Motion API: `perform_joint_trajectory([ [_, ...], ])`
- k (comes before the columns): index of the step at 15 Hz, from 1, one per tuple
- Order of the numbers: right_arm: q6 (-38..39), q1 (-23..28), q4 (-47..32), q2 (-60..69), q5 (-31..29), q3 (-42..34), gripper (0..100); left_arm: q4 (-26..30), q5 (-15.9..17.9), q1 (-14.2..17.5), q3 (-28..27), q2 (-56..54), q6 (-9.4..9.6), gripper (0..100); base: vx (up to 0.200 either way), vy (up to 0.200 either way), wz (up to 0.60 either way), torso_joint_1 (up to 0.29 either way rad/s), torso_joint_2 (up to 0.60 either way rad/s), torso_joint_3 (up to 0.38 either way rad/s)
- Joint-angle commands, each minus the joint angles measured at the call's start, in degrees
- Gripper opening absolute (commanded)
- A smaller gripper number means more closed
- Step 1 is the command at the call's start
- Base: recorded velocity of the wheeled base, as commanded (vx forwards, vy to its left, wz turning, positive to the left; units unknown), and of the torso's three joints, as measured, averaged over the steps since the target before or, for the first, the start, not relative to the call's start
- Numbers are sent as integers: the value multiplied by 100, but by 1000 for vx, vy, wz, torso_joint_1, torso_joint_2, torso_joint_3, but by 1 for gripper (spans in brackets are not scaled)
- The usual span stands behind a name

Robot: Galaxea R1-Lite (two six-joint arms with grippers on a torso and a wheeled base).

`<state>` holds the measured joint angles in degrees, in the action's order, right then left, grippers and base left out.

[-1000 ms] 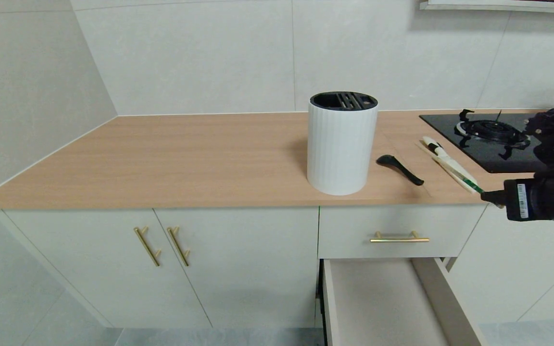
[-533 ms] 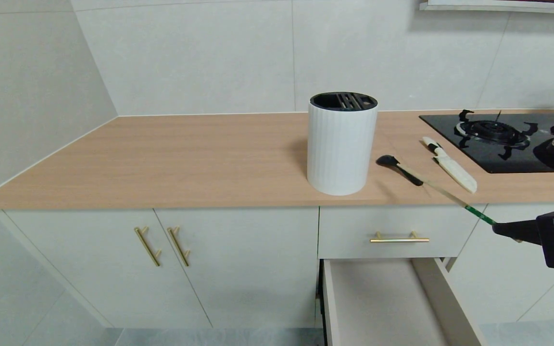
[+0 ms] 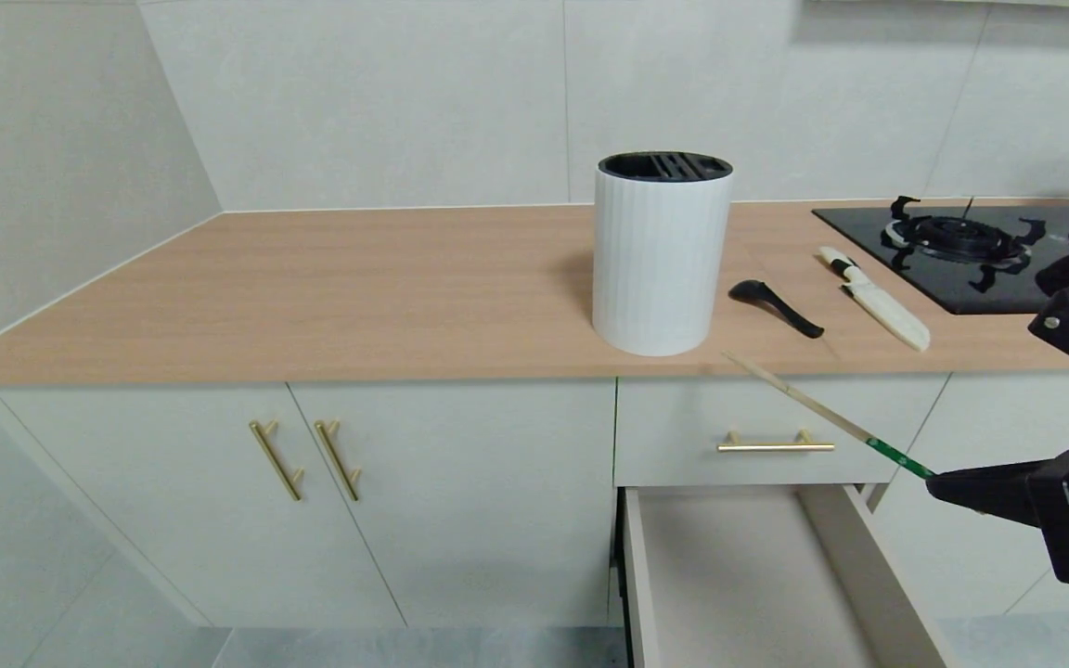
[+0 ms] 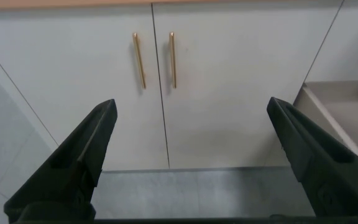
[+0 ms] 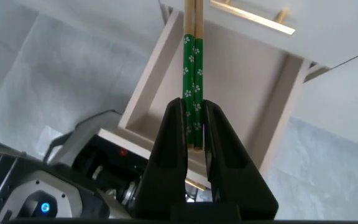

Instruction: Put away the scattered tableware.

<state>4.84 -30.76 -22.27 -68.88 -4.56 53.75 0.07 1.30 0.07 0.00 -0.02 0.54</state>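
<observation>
My right gripper (image 3: 938, 481) (image 5: 194, 124) is shut on a pair of wooden chopsticks (image 3: 822, 417) (image 5: 192, 56) with green flowered ends, held in the air in front of the counter and above the open drawer (image 3: 739, 584) (image 5: 229, 93). On the counter lie a black spoon (image 3: 774, 307) and a white knife (image 3: 876, 299), to the right of the white ribbed utensil holder (image 3: 660, 255) with a black slotted top. My left gripper (image 4: 191, 162) hangs open low in front of the cabinet doors (image 4: 160, 93), holding nothing.
A black gas hob (image 3: 961, 250) sits at the counter's right end. The closed upper drawer has a gold handle (image 3: 776, 446). The wooden counter (image 3: 312, 288) stretches left of the holder, and the cabinet doors carry gold handles (image 3: 307, 459).
My right gripper carried the chopsticks away from the counter to above the open drawer. The head view shifted slightly.
</observation>
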Motion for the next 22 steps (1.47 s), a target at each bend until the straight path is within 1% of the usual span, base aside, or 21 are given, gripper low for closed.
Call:
perform_joint_trajectory([
  [1, -1, -106, 4, -29, -1, -40, 0, 1, 1, 1, 0, 2, -1, 100, 0, 0, 0, -193, 461, 266],
  [5, -1, -308, 4, -108, -1, -154, 0, 1, 1, 1, 0, 2, -1, 100, 0, 0, 0, -182, 471, 276],
  [9, 8, -317, 30, -346, 122, -233, 0, 1, 1, 1, 0, 2, -1, 100, 0, 0, 0, -161, 461, 298],
  [14, 26, -308, 48, -829, 122, -304, 0, 1, 1, 1, 0, 2, -1, 100, 0, 0, 0, -128, 434, 302],
  [19, 52, -308, 74, -1154, 104, -295, 0, 1, 1, 1, 0, 2, -1, 100, 0, 0, 0, -19, 80, 53],
  [21, 70, -255, 294, -1444, 104, -286, 0, 1, 1, 1, 0, 2, -1, 100, 0, 0, 0, 0, 0, 0],
  [22, 79, -150, 373, -1638, 131, -295, 0, 1, 1, 1, 0, 2, -1, 100, 0, 0, 0, 0, 0, 0],
])
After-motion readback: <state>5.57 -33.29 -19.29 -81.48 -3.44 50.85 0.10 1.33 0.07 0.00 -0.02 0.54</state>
